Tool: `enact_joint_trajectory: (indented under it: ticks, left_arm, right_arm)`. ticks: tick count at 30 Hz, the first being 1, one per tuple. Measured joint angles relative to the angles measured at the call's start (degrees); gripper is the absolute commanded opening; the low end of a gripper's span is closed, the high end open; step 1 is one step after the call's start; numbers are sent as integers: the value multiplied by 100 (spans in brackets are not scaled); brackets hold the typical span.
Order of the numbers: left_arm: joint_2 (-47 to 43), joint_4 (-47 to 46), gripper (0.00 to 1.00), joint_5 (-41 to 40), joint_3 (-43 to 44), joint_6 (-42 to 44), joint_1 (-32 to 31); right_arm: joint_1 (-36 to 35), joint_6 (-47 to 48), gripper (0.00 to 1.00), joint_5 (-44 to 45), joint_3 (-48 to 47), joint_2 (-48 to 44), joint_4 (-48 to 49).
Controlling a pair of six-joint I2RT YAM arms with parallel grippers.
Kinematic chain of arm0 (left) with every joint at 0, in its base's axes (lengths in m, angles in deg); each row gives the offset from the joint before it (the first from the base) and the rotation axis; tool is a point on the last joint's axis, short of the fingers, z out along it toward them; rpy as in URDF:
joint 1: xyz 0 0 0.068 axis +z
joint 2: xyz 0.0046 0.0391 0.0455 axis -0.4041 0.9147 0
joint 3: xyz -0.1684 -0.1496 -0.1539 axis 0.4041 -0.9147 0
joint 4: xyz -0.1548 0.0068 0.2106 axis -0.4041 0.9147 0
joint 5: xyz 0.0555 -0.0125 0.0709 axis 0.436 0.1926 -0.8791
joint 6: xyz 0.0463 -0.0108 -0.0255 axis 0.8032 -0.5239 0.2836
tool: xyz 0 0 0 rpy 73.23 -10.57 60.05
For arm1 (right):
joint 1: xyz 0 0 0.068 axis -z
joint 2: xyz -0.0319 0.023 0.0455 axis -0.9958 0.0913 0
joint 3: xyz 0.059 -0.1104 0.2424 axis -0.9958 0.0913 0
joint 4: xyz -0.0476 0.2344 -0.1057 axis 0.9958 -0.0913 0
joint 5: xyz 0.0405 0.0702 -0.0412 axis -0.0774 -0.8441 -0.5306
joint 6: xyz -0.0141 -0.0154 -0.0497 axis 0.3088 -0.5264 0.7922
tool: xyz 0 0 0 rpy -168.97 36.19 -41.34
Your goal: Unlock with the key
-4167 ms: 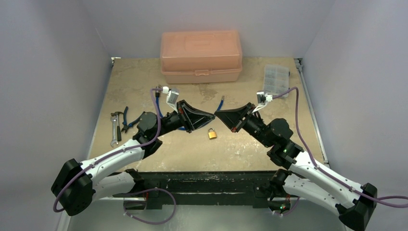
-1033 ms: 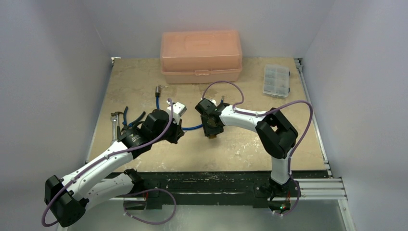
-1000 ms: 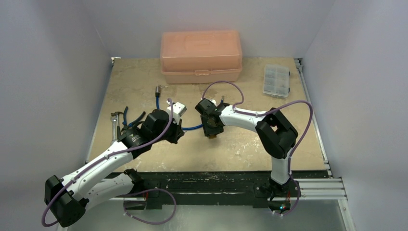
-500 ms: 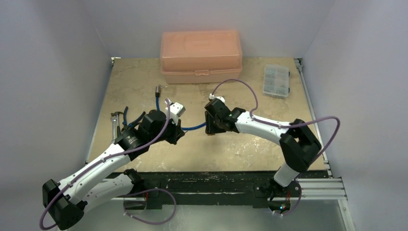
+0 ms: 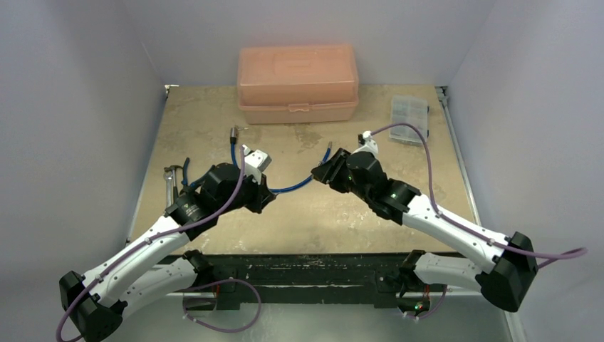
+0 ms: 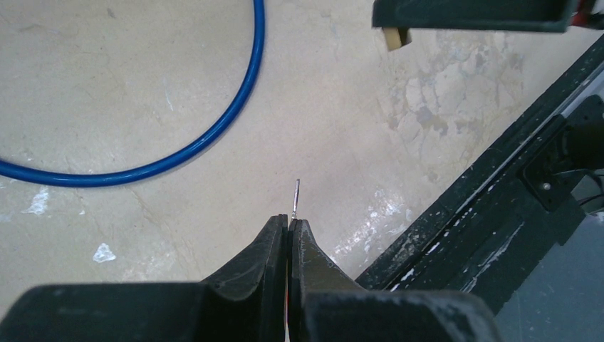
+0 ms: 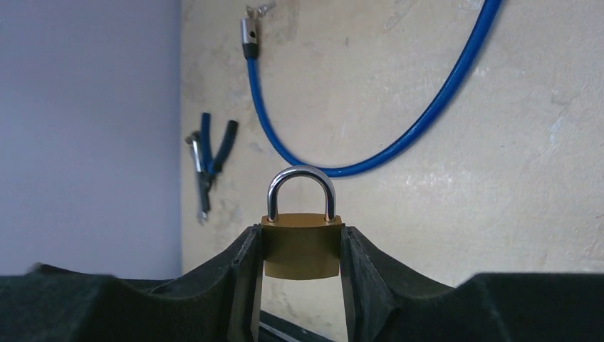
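Above the beige tabletop [image 5: 206, 114], the thin key [image 6: 295, 197] was pinched in the closed left tool [image 6: 288, 222], and the brass padlock [image 7: 301, 253] was clamped in the right tool [image 7: 300, 235].

Left wrist view: only a thin silver sliver of the key [image 6: 295, 198] pokes out, edge-on, from the pinched tips of the left gripper [image 6: 288, 224]. Its ring and head are hidden between the fingers. The blue cable [image 6: 214, 135] runs off the left and top edges.

Right wrist view: the right gripper [image 7: 300, 235] clamps and covers the sides of the brass padlock [image 7: 299, 258], whose underside is out of sight.

Overhead view: the key is too small to make out, and the padlock is probably hidden behind the right gripper's fingers.
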Motion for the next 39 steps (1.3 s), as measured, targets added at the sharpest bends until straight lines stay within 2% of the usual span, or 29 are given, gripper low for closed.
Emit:
enact_joint_trajectory:
  ticks: [6, 12, 15, 22, 29, 39]
  left_arm:
    - [0, -369, 0, 181, 0, -450, 0]
    - [146, -894, 0, 407, -7, -905, -2]
    - [321, -1154, 0, 544, -57, -1058, 0]
    - [435, -1600, 0, 807, -319, -1320, -2]
    - [459, -2347, 0, 1099, -691, -1617, -11]
    - [551, -2865, 0, 1202, -944, -2044, -160]
  right_arm:
    - [7, -1432, 0, 323, 435, -708, -109]
    - [7, -2712, 0, 442, 411, -686, -743]
    - [7, -3036, 0, 409, 409, -586, -940]
    - [7, -3362, 0, 258, 407, -529, -1012]
    - [7, -3370, 0, 118, 356, -321, -1008]
    - [7, -3379, 0, 114, 354, -302, -975]
